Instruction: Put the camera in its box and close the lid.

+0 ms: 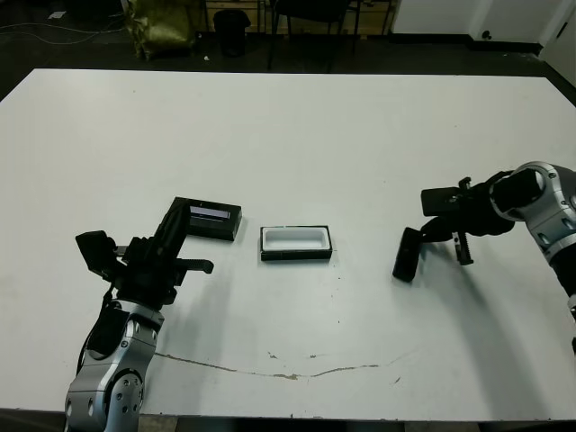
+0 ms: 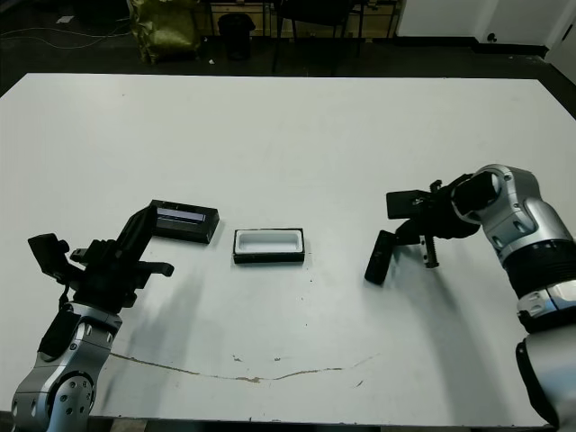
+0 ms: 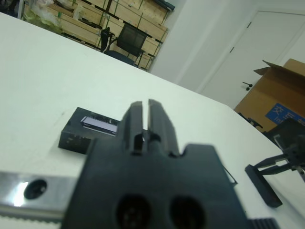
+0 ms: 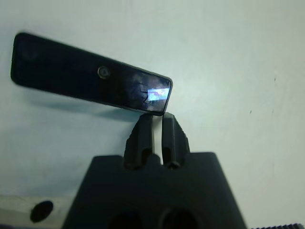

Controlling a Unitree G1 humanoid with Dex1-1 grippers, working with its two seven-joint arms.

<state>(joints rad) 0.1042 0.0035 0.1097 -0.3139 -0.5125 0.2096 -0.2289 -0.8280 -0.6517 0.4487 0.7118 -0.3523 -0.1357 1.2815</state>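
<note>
Left eye view: the left end effector [image 1: 176, 227], fingers together and empty, reaches forward near the desk's [image 1: 288, 135] front-left corner, its tip at the flat black lid [image 1: 214, 220] with the pale stripe. Mid-desk sits the white-lined box [image 1: 296, 243], open. Toward the right edge, the right end effector [image 1: 427, 230], fingers nearly together, points at the glossy black camera [image 1: 407, 254], holding nothing.

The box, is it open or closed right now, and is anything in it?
Open and empty. The box shows its bare white lining; the lid lies beside it, and the camera is out on the table.
</note>
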